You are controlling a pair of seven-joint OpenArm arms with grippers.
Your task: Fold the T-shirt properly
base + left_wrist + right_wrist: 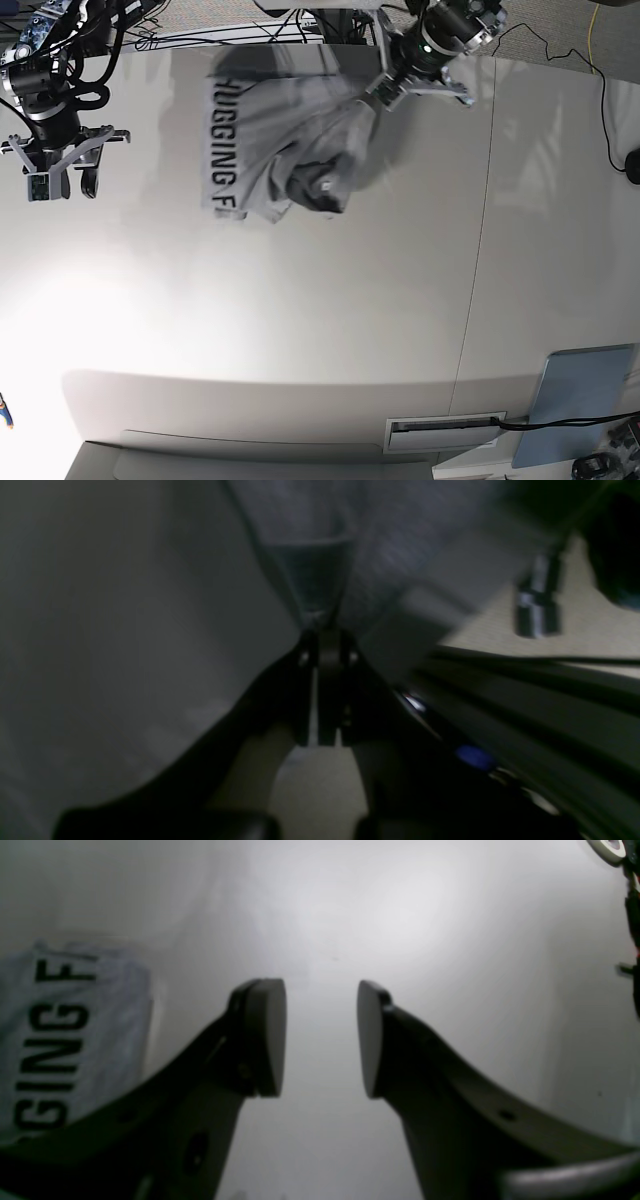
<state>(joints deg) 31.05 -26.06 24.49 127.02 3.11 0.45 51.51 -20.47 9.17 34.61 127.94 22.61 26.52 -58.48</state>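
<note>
the t-shirt (265, 150) lies crumpled on the white table (300, 330), at its far edge in the base view, with a raised bunch of cloth running up to the left gripper (378, 92). in the left wrist view the left gripper (320, 630) has its jaws pressed together, pinching a fold of the grey cloth, which fans out taut from the tips. the right gripper (321, 1037) hangs over bare table with its jaws spread and nothing between them; in the base view it (60, 175) sits well apart from the shirt, at the table's side.

handling: the cloth is judged soft, light and limp. it will sag and drape from any single pinch and will not hold a shape. take hold at edges, such as a hem, shoulder seam or sleeve, preferably two points at once, to spread it flat.

orientation: the black lettering faces up. the text line runs from the far edge toward the near edge in the base view. the shirt is too bunched to fix a true long axis; the neck and hem ends cannot be told.
</note>
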